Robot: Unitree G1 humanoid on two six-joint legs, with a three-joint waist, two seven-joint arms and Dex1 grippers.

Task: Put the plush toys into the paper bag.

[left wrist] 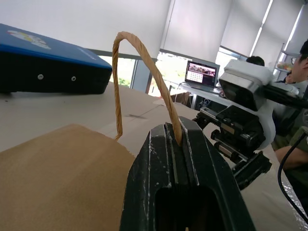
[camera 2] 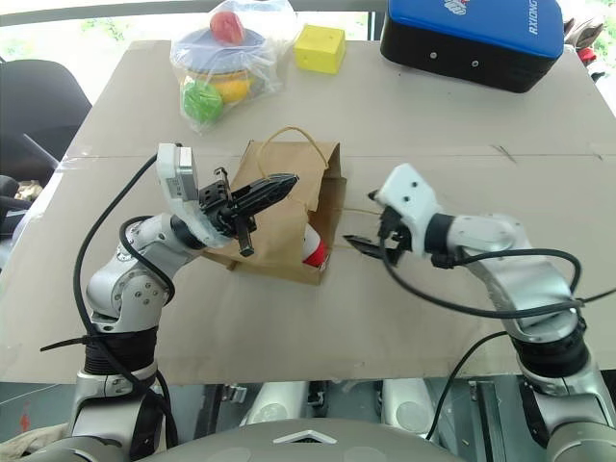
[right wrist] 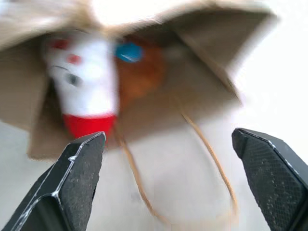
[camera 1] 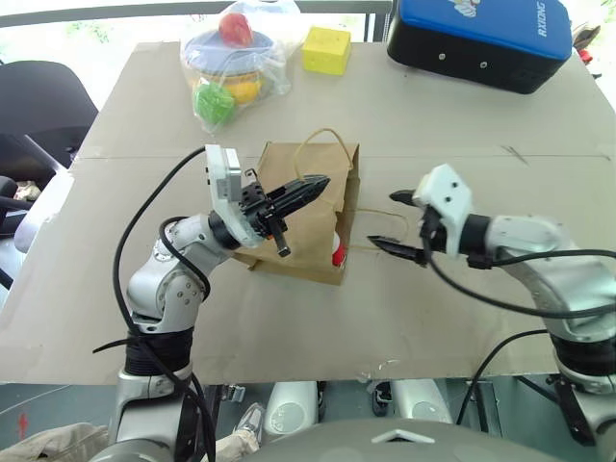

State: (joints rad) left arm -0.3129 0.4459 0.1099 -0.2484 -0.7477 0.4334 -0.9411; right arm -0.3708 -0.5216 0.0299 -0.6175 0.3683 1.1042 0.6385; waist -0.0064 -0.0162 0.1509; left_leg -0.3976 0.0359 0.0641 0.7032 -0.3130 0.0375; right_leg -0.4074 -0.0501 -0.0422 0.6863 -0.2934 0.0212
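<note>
Toys, white [right wrist: 84, 82] and brown [right wrist: 142, 72], lie inside the paper bag [camera 1: 303, 207] mid-worktop; left tool [camera 1: 313, 185] clamps its handle [left wrist: 144, 62], right tool [camera 1: 395, 221] gapes empty, so releasing remains.

- Brown plush toy [right wrist: 144, 72] mostly hidden behind white plush toy [right wrist: 86, 82], both blurred inside paper bag [right wrist: 202, 62].
- Blue-and-black case [camera 1: 481, 38] cut off by top edge.

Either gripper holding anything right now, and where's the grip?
Left gripper is shut on one twisted paper loop handle of the brown kraft paper bag. Right gripper is open, holding nothing.
</note>
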